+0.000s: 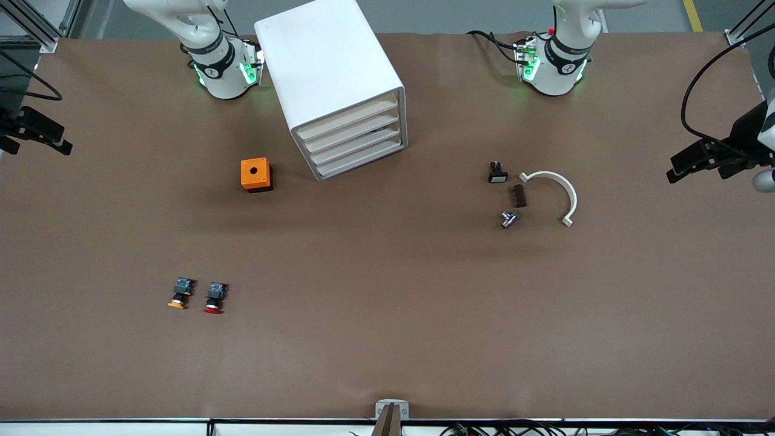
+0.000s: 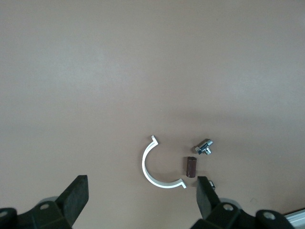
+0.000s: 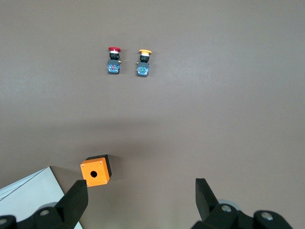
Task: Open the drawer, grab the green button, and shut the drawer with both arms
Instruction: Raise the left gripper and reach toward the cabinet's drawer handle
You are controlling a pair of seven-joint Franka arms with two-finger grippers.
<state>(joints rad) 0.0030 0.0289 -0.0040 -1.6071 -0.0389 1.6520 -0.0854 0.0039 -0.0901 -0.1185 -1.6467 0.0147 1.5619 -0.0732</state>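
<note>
The white drawer cabinet (image 1: pixel 339 79) stands between the arm bases, its several drawers (image 1: pixel 354 139) all shut. Its corner shows in the right wrist view (image 3: pixel 28 191). The green-capped button is not in view. My left gripper (image 1: pixel 675 168) is open and empty, up over the left arm's end of the table; its wrist view (image 2: pixel 142 186) looks down on small parts. My right gripper (image 1: pixel 65 140) is open and empty, up over the right arm's end of the table; its wrist view (image 3: pixel 141 187) looks down on two capped buttons and an orange box.
An orange box (image 1: pixel 256 174) (image 3: pixel 96 171) sits beside the cabinet. An orange-capped button (image 1: pixel 180 293) (image 3: pixel 144 63) and a red-capped one (image 1: pixel 215 298) (image 3: pixel 114 60) lie nearer the camera. A white curved clip (image 1: pixel 560 191) (image 2: pixel 152 169), brown block (image 1: pixel 519 195) (image 2: pixel 191 167), metal fitting (image 1: pixel 509 219) (image 2: pixel 205 147) and small black part (image 1: pixel 497 173) lie toward the left arm's end.
</note>
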